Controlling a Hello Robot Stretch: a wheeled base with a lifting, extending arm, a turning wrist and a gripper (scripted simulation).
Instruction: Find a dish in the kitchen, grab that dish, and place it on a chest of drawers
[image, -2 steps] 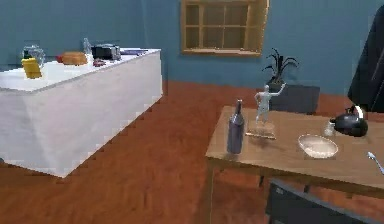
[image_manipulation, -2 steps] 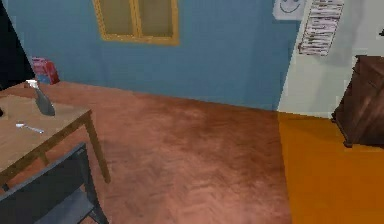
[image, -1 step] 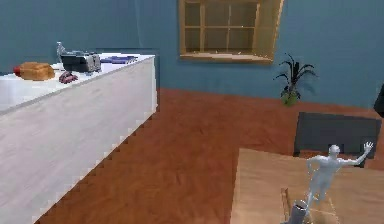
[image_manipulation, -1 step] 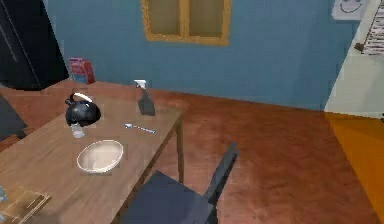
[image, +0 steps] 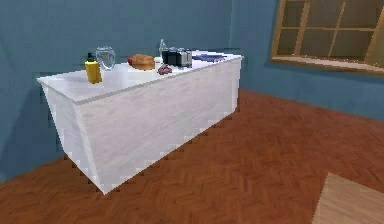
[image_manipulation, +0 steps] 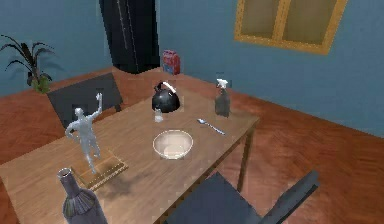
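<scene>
A shallow pale bowl (image_manipulation: 171, 145) sits near the middle of a wooden dining table (image_manipulation: 225, 140) in the arm side view. Behind it stands a black kettle (image_manipulation: 165, 98), and to its right lies a piece of cutlery (image_manipulation: 210, 125). In the forward view a long white counter (image: 150, 115) carries a yellow bottle (image: 93, 69), a clear glass jug (image: 106, 55), a brownish round thing (image: 142, 62) and some dark containers (image: 178, 57).
On the table also stand a spray bottle (image_manipulation: 222, 98), a grey statue (image_manipulation: 87, 135) and a dark bottle (image_manipulation: 75, 200). Dark chairs (image_manipulation: 90, 95) flank it. A black fridge (image_manipulation: 130, 35), a plant (image_manipulation: 30, 60) and a window (image: 330, 35) line the blue walls. Wood floor lies open right of the counter.
</scene>
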